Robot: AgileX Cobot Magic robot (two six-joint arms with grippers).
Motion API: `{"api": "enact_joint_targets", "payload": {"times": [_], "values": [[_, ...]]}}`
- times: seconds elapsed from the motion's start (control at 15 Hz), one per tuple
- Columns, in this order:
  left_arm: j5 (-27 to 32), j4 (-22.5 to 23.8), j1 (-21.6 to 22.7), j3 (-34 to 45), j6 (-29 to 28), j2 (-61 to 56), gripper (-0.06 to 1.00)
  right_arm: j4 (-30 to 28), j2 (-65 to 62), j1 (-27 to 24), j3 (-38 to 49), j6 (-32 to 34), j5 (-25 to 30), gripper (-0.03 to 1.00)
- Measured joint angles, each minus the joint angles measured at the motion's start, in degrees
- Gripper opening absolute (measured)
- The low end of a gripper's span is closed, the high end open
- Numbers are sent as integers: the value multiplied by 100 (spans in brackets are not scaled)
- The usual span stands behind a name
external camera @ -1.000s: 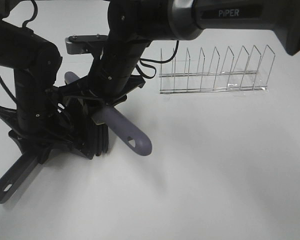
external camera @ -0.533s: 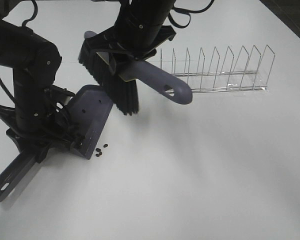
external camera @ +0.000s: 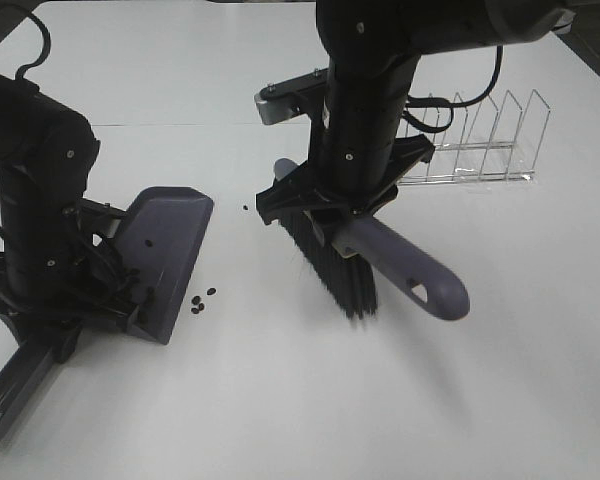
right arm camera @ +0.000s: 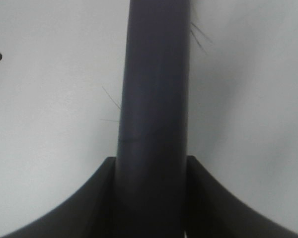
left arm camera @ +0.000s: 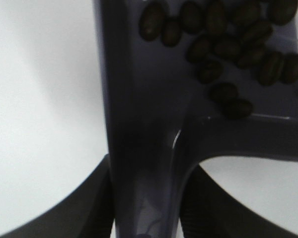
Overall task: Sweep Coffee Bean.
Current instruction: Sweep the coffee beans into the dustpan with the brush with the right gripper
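Here, the left gripper point(left arm camera: 146, 208) clamps the handle of the purple dustpan point(external camera: 170, 228), its lip lowered beside a few stray coffee beans point(external camera: 200, 302), most already inside, while the right gripper point(right arm camera: 151, 198), clamped on the brush point(external camera: 335, 270), stands ready to sweep.

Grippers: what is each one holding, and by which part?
Left gripper holds the dustpan by its handle; right gripper holds the brush by its handle.

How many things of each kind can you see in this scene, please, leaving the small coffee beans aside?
Dustpan: 1
Brush: 1
Wire rack: 1
Total: 3
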Motion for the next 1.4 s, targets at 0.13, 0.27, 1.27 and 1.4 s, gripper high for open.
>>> {"api": "enact_joint_targets", "payload": {"times": [0.13,0.27,1.27,1.4], "values": [[-52,-52,0,0,11,63,33,355,166,63,46,11,-372,32],[-46,-69,0,-6,17,97,33,596,321,189,46,-6,-762,32],[69,-344,17,-40,350,132,33,2561,1192,367,-2458,-2200,-401,32],[74,-321,11,-40,350,132,33,1879,1037,338,-2636,-1656,-298,32]]}}
